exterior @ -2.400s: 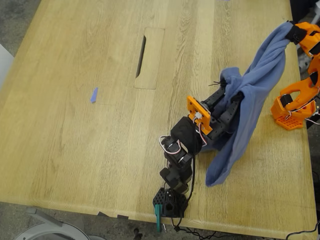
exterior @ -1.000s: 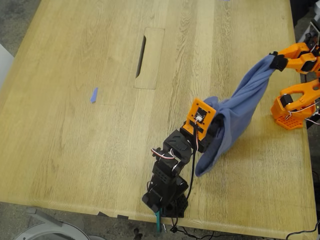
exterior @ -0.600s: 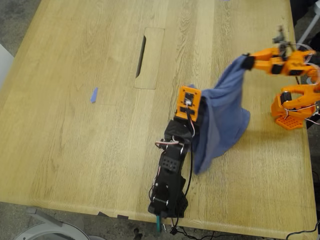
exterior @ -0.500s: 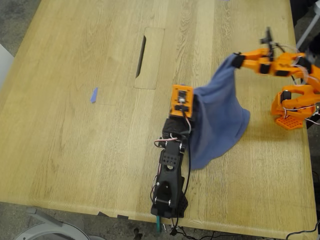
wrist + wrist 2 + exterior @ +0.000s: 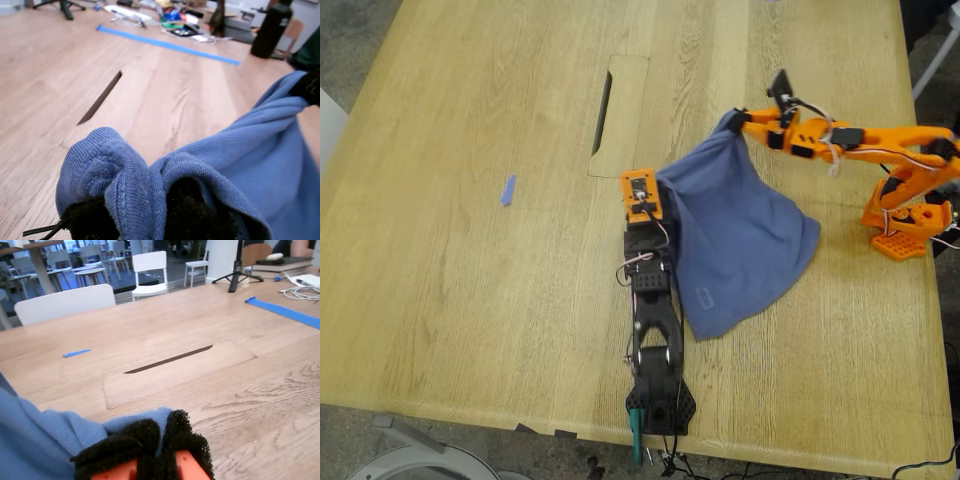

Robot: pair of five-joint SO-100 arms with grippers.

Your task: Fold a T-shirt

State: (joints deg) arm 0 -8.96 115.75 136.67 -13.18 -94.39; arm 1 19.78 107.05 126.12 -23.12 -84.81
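Observation:
The slate-blue T-shirt (image 5: 740, 235) hangs stretched between both grippers, and its lower part lies on the wooden table (image 5: 470, 270). My first gripper (image 5: 655, 190), on the black arm, is shut on a bunched edge of the shirt (image 5: 115, 170) between black foam pads (image 5: 95, 220). My second gripper (image 5: 732, 125), on the orange arm, is shut on another bunched edge (image 5: 45, 440) and holds it a little higher, toward the exterior view's right. In the first wrist view the second gripper (image 5: 307, 87) shows at the end of the taut cloth. A small print shows on the lower part of the cloth.
A cable-slot panel (image 5: 617, 115) lies beyond the grippers and also shows in the second wrist view (image 5: 170, 360). A tiny blue tape scrap (image 5: 508, 189) lies at the exterior view's left. The orange arm's base (image 5: 905, 225) stands near the right edge. White chairs (image 5: 65, 300) stand beyond the table.
Both arms have swung toward the exterior view's left with the shirt. The cloth went from a hanging rope to a spread sheet, with its lower part laid on the table.

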